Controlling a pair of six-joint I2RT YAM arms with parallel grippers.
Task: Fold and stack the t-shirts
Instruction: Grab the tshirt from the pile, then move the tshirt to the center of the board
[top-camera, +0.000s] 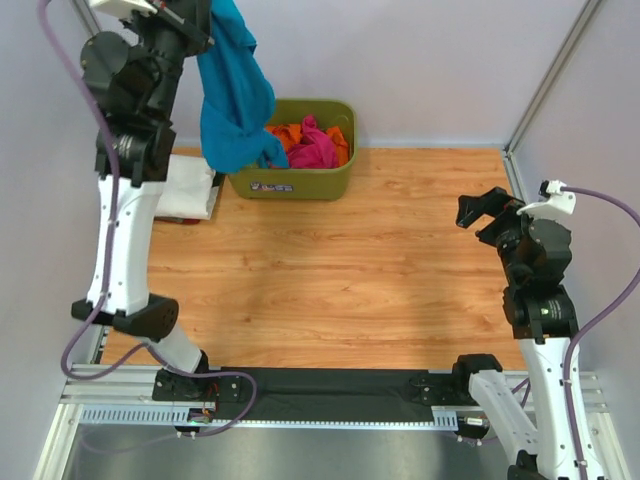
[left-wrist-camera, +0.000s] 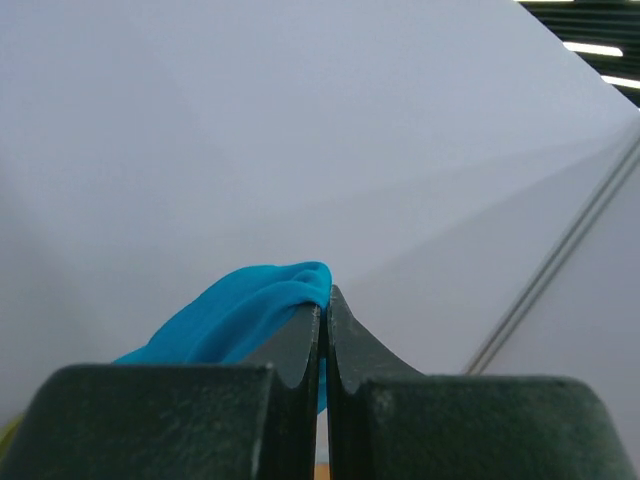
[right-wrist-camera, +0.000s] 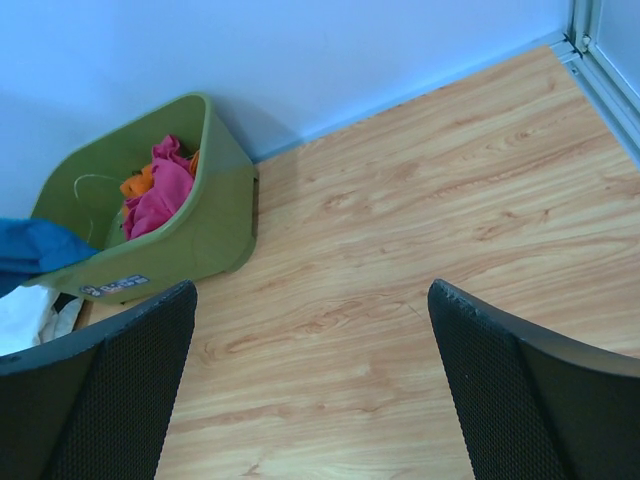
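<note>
Closed tight, the left fingers (left-wrist-camera: 300, 345) pinch a fold of the teal-blue t-shirt (top-camera: 235, 100), raised high over the rear left corner. The right fingers (right-wrist-camera: 130, 380) are spread wide and empty, held above the right side of the bench (top-camera: 380, 250). The teal-blue t-shirt hangs clear of the bench, its lower end overlapping the left rim of the olive-green tub (top-camera: 300, 182) in the top view. The white t-shirt (top-camera: 188, 190) lies on the bench just left of the tub. The pink t-shirt (top-camera: 315, 150) and the orange t-shirt (top-camera: 290, 135) lie bunched inside the tub.
</note>
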